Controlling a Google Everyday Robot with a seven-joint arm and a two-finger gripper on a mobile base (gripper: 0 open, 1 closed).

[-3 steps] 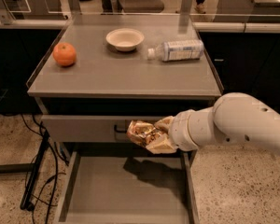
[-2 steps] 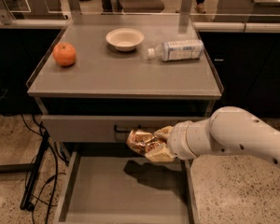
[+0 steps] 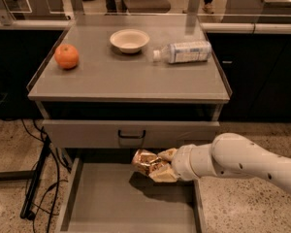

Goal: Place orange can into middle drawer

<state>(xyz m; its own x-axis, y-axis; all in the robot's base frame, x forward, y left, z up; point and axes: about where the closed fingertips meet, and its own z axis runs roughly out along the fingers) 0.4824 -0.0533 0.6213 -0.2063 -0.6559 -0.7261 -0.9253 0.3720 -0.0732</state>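
Observation:
The orange can, dented with a mottled gold-brown label, is held in my gripper just above the floor of the open middle drawer. The gripper reaches in from the right on a white arm and is shut on the can, over the drawer's back right part. The can casts a shadow on the drawer floor below it. The drawer is wide, shallow and grey with low side walls.
Above the open drawer is a shut drawer face with a black loop handle. On the cabinet top lie an orange fruit, a cream bowl and a clear plastic bottle on its side. Cables hang at the left.
My gripper has moved down with the can, from level with the handled drawer face to low over the open drawer's floor.

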